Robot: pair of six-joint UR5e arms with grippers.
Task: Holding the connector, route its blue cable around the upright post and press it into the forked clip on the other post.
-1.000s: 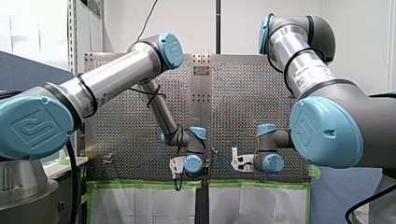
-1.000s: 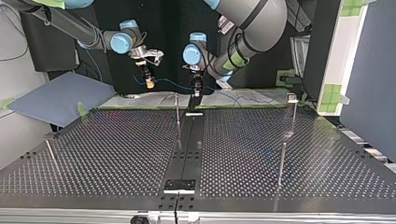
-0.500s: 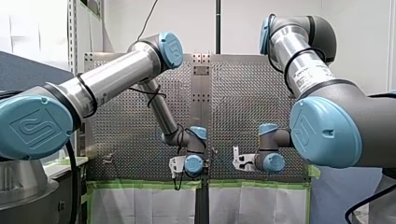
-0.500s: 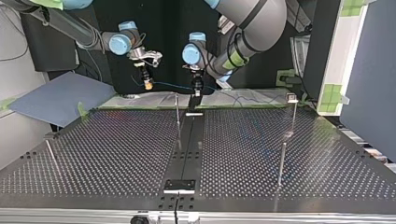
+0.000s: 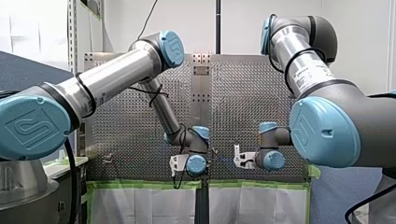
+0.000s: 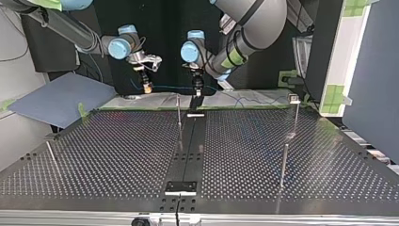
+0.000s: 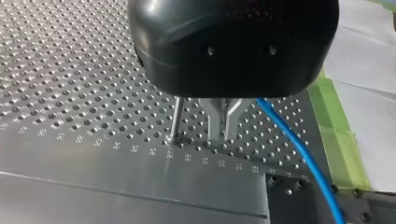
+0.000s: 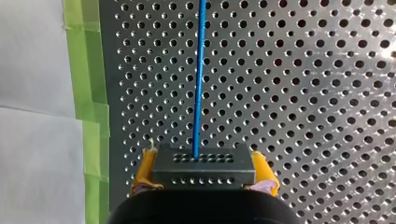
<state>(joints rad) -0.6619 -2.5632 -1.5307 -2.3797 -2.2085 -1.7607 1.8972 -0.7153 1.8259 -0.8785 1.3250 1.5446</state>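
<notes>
My right tool (image 8: pixel 204 173), with yellow pads, is clenched on the dark grey rectangular connector block (image 8: pixel 204 163) and holds it above the perforated metal surface (image 8: pixel 303 93). The thin blue cable (image 8: pixel 199 70) leaves the middle of the block and runs straight ahead of the tool. In the top view the connector hangs at the far left, and the cable spans from it rightward to my left tool (image 7: pixel 223 135), then sags further right along the far edge. The left wrist view shows the cable passing just beside that black tool. Whether the tool grips the cable or is released cannot be told.

A thin upright metal post (image 7: pixel 176 119) stands just beside my left tool, on the side away from the cable. The cable shows no turn around it.

A metal post with a small blocky head (image 6: pixel 294 110), probably the holder of the cable's fixed end, stands well apart at the top view's far right. The cable runs up to its head.

Judged progress:
- **Done:** the connector is grasped and the cable is lifted.
- **Left:** routing the cable around the post and pressing it into the clip.
</notes>
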